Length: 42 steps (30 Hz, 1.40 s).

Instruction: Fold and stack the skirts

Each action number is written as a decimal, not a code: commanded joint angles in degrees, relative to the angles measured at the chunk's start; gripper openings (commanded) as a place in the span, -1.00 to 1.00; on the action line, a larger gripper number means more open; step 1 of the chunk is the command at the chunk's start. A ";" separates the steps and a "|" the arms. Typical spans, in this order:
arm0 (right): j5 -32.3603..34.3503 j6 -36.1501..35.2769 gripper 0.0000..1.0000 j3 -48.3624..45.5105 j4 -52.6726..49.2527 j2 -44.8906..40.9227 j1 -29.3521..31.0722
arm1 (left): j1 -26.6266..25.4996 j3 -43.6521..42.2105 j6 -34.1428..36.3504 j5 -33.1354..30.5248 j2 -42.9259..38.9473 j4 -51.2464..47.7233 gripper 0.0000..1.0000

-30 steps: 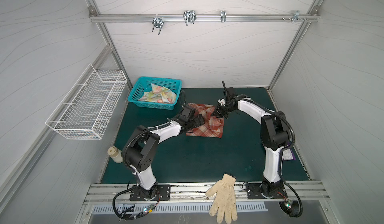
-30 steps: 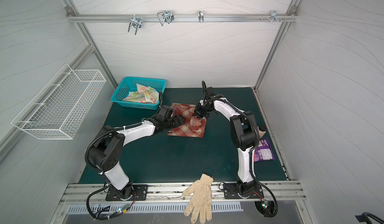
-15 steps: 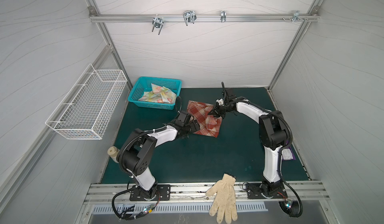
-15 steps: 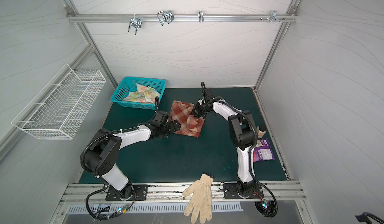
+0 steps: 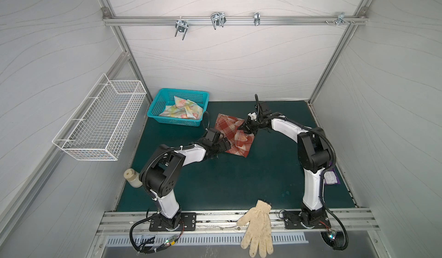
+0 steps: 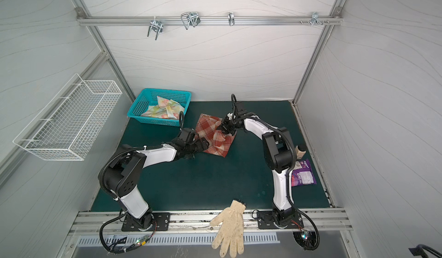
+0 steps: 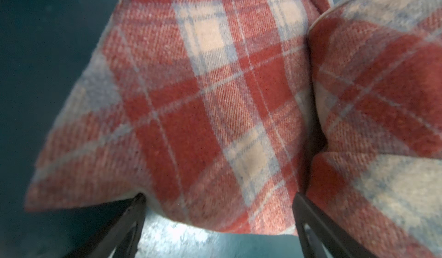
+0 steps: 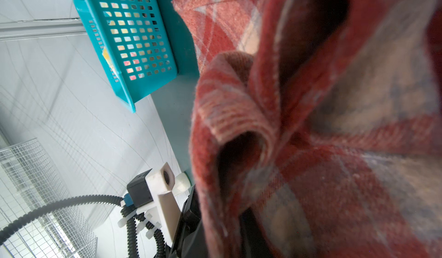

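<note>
1. Left wrist view: the left gripper [image 7: 218,197] has its jaws spread wide and pinches nothing. The plaid skirt [image 7: 215,106] fills the space ahead, and its near edge reaches both fingertips (a stance for pressing flat or for a fresh grasp, I judge).
2. In both top views the plaid skirt [image 5: 235,134] lies toward the back of the green mat [image 5: 227,180], between the two grippers. One flap is doubled over onto the rest, so the fold looks partly made.
3. At that raised flap's edge sits the right gripper [image 5: 247,128]. The right wrist view shows thick rolls of cloth bunched against the camera and hiding the fingertips, so I cannot tell whether they pinch the cloth or stand apart.
4. This heavy weave keeps its loops open and does not lie flat. That is probably why both arms tend one garment, one carrying a flap and one steadying the body.
5. At the mat's back left corner stands the teal basket [image 5: 175,122], near the plaid skirt's corner. The floral skirt [image 5: 183,109] lies crumpled inside it, not yet folded (so nothing is stacked).
6. On the left wall hangs the wire basket [image 5: 102,122], and nothing shows in it.
7. Across the front rail lies the cream glove [image 5: 258,225], well apart from the work.
</note>
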 commanded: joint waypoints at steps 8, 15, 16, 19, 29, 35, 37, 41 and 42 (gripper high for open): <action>-1.80 7.80 -0.29 -1.63 12.48 4.84 1.53 | 0.37 -2.36 -0.63 -0.07 0.08 -1.42 0.91; -2.56 11.85 0.12 1.94 16.61 7.12 3.05 | 0.45 -4.17 0.25 -1.14 -7.67 -4.86 0.91; -2.83 12.42 0.18 2.94 16.93 7.45 3.21 | 0.46 -4.44 0.56 -1.54 -9.24 -5.56 0.91; -3.23 14.62 0.29 5.60 18.45 7.91 3.78 | 0.54 -4.67 1.18 -2.27 -13.41 -8.06 0.92; -2.91 10.20 0.99 13.46 11.57 3.57 3.88 | 0.55 -1.72 3.04 -4.63 -25.13 -16.11 0.93; 2.92 -7.43 0.99 16.71 -5.37 0.58 2.37 | 0.55 4.78 3.36 -2.24 -23.35 -18.57 0.94; 4.87 -11.96 0.98 16.41 -9.07 0.22 1.23 | 0.55 7.61 3.12 -0.49 -20.92 -18.53 0.94; 5.22 -17.07 0.98 16.28 -12.67 1.15 -1.52 | 0.54 12.61 1.30 4.19 -15.22 -17.70 0.94; 5.18 -18.28 0.98 16.53 -13.50 1.66 -2.18 | 0.52 13.26 0.50 5.36 -13.68 -16.71 0.94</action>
